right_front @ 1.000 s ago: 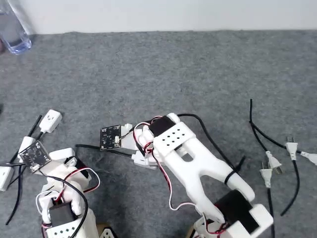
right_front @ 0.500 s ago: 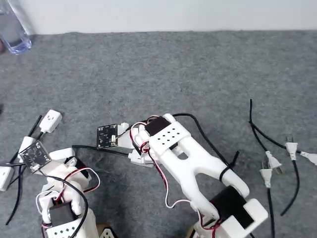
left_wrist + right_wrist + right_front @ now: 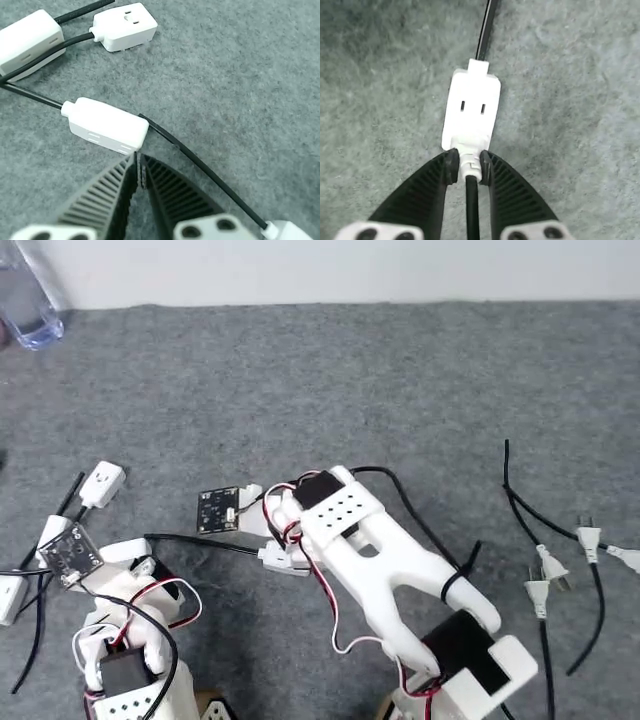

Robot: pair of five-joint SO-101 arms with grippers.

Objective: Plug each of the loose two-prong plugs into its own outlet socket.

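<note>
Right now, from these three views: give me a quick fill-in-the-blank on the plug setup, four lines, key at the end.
1. The right gripper has its jaws shut on a plug whose cord is ____.
2. The socket that plug sits in shows ____ slots on its face.
3. The left gripper, beside a second socket, has its jaws ____.
4. In the high view the loose plugs lie on the ____ arm's side.
Missing: black; two; shut; right.

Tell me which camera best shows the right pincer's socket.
Right wrist view: the socket faces up, both slots plain, right pincer gripping the plug at its end. High view shows a sliver under the arm; left wrist view, probably its cord end.
</note>
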